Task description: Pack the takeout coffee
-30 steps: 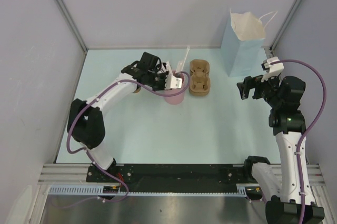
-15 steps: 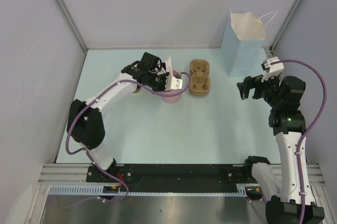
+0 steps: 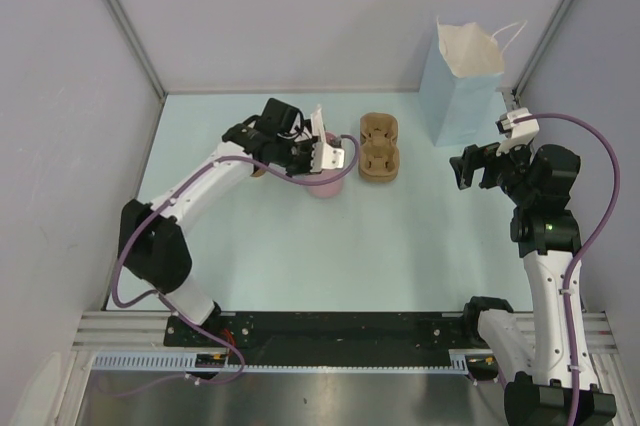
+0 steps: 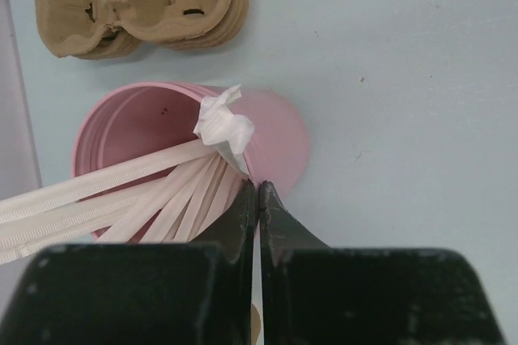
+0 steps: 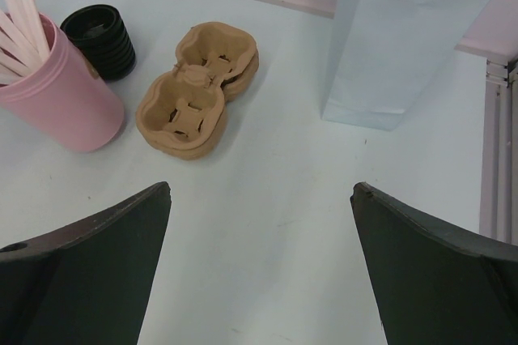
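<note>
White arms (image 3: 200, 186), black joints, purple cables (image 3: 616, 181)

The cup (image 4: 279, 130) is smooth, matt pink plastic; the stirrers (image 4: 121, 191) are paper-wrapped. The carrier (image 5: 194, 94) is rough moulded pulp, the bag (image 5: 396, 45) matt blue paper, and the lids (image 5: 101, 37) ribbed black plastic.

tan paper cup (image 3: 259, 172), likely the coffee, mostly hidden behind left arm (image 3: 210, 181)

One pink cup (image 5: 69, 106) holds several white stirrers (image 4: 121, 187). Beside the cup: one stack of brown carriers (image 5: 198, 90), one stack of black lids (image 5: 101, 37). Farther off: one blue bag (image 5: 396, 45).
</note>
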